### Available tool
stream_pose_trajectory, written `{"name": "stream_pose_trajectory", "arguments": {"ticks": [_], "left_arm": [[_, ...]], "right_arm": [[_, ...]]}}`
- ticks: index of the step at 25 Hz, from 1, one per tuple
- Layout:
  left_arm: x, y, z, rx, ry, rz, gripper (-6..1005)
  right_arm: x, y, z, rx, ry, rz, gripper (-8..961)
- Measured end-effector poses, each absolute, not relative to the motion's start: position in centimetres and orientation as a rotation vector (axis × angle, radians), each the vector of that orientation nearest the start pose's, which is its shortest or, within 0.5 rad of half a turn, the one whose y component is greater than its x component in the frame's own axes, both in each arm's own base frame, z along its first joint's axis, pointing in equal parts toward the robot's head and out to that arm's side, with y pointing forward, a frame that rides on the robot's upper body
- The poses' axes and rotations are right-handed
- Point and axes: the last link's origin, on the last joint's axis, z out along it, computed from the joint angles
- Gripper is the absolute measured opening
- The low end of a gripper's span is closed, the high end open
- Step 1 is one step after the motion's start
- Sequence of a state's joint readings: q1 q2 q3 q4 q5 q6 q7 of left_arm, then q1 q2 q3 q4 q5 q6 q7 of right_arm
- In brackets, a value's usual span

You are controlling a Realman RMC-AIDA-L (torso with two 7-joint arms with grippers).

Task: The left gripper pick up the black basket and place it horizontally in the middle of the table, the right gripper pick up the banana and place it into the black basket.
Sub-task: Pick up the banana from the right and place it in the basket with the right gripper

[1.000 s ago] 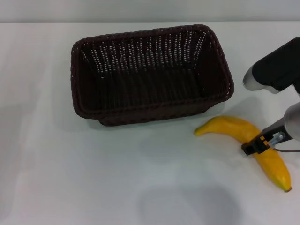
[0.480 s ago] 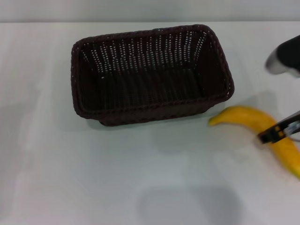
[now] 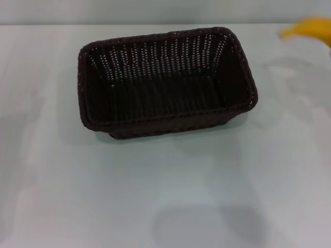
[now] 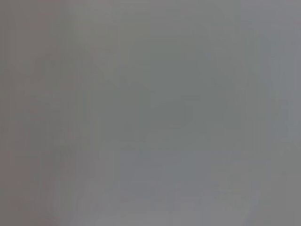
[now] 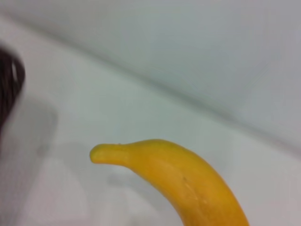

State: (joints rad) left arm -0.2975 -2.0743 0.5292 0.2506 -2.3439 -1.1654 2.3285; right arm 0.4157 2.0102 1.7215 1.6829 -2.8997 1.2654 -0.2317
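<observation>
The black basket (image 3: 166, 120) stands upright and lengthwise across the middle of the white table (image 3: 155, 191), and it is empty. The yellow banana (image 3: 308, 26) hangs in the air at the far right edge of the head view, above the table and to the right of the basket. Its faint shadow falls on the table below it. In the right wrist view the banana (image 5: 188, 181) fills the near field, stem end pointing toward the basket's edge (image 5: 9, 89). My right gripper carries it, but its fingers are outside every view. My left gripper is not visible.
The table's far edge meets a pale wall behind the basket (image 3: 165, 23). The left wrist view shows only a plain grey surface. A soft shadow lies on the table in front of the basket (image 3: 207, 227).
The banana has left the table at the front right and risen up and back to the far right edge. The right arm has moved out of the head view. The basket has not moved.
</observation>
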Motion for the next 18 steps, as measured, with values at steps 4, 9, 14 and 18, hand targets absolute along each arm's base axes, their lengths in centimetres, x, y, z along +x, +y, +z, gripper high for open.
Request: {"name": "stream_pose_trajectory", "arguments": {"ticks": [4,9,14,18], "left_arm": [[-40.5,29.2,8.0,-1.212,-0.867,-0.939,870],[-40.2,29.5,7.8,-1.216,-0.866,-0.948,870],[-40.0,29.8,7.8,-1.220,-0.866,-0.956,870],[-39.5,30.3,7.6,-1.230,-0.862,-0.967,870]], "right_arm": [[15.0,39.0,8.1,-2.127,0.664,0.019,491],[11.1,39.0,6.4,-2.299,0.486,0.293,492],[10.6,40.0,3.6,-2.440,0.461,0.378,494],[11.6,41.3,0.7,-2.512,0.515,0.386,495]]}}
